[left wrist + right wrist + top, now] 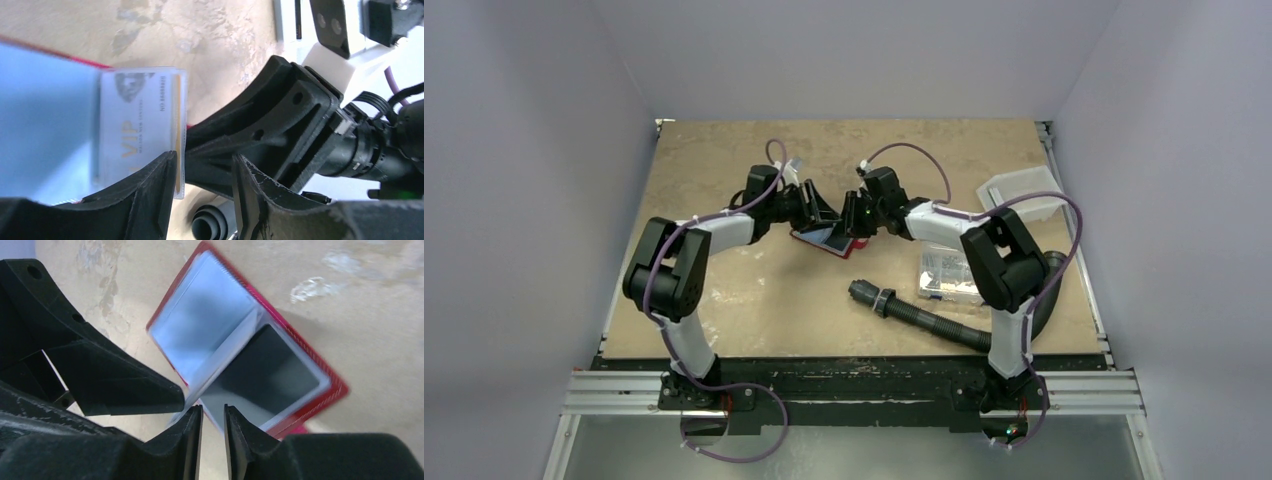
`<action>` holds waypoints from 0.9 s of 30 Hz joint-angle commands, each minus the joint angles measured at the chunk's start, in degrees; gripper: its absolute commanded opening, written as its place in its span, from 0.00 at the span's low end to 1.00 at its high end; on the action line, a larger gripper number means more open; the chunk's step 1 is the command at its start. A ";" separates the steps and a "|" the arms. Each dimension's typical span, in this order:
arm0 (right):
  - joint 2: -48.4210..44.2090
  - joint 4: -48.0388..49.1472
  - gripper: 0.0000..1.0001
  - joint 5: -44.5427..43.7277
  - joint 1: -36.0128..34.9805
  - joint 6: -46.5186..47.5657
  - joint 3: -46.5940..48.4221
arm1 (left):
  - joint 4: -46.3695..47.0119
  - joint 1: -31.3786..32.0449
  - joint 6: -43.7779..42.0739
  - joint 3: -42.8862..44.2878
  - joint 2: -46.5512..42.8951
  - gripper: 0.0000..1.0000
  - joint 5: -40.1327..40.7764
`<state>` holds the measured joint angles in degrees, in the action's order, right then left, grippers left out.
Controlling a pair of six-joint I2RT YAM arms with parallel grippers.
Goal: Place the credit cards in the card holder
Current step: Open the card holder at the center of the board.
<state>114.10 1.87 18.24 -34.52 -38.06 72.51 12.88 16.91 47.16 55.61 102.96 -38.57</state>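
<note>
R gripper [214,409] slightly parted at open card holder [336,386], L gripper [205,156] spread by pale VIP card [135,135]

Pretty tight in the middle: the left gripper [821,214] and right gripper [854,218] sit nose to nose, so neither has room straight ahead. The open card holder [829,241] lies right under both sets of tips. Back along the right gripper's own arm, 2 things block the way: a clear compartment box [949,275] and a black hose [924,312]. There's bare table [724,160] off the left gripper's outer side.
</note>
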 commanded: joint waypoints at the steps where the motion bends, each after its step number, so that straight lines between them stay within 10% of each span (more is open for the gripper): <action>1: -6.41 -6.99 0.32 -7.12 1.80 2.46 -0.33 | 4.58 3.69 3.49 3.68 3.17 0.47 -1.31; 21: -7.42 -4.04 0.61 -0.86 7.31 10.13 -3.03 | -19.69 1.29 -12.55 14.10 4.11 0.60 3.33; 27: -3.62 -4.02 0.56 -1.92 7.32 11.73 -1.73 | -21.48 1.07 -15.47 14.29 7.69 0.53 6.38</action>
<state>109.45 -4.19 15.07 -27.05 -27.90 68.49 -5.17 17.98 36.32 68.05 108.62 -35.03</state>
